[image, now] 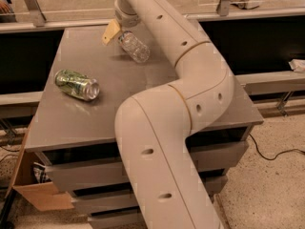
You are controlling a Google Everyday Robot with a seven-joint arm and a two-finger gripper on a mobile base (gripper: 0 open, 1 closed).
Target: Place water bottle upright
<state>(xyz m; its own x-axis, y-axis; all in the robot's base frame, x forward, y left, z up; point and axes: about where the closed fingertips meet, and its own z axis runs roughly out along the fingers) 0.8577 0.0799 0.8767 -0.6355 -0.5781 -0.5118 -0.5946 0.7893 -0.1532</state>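
Note:
The water bottle [135, 47] is clear and ribbed. It lies on the far middle of the grey table [143, 87], its upper end at my gripper and its lower end pointing right and toward the camera. My gripper [118, 34] is at the far edge of the table, at the end of the white arm. A tan finger [111, 31] shows to the left of the bottle's upper end. The gripper is open at the bottle's top. The bottle's cap is hidden.
A green patterned can [76, 84] lies on its side at the table's left. My white arm [171, 128] crosses the table's middle and front. Drawers sit under the table, a cardboard box [33, 190] stands at lower left, and a railing runs behind.

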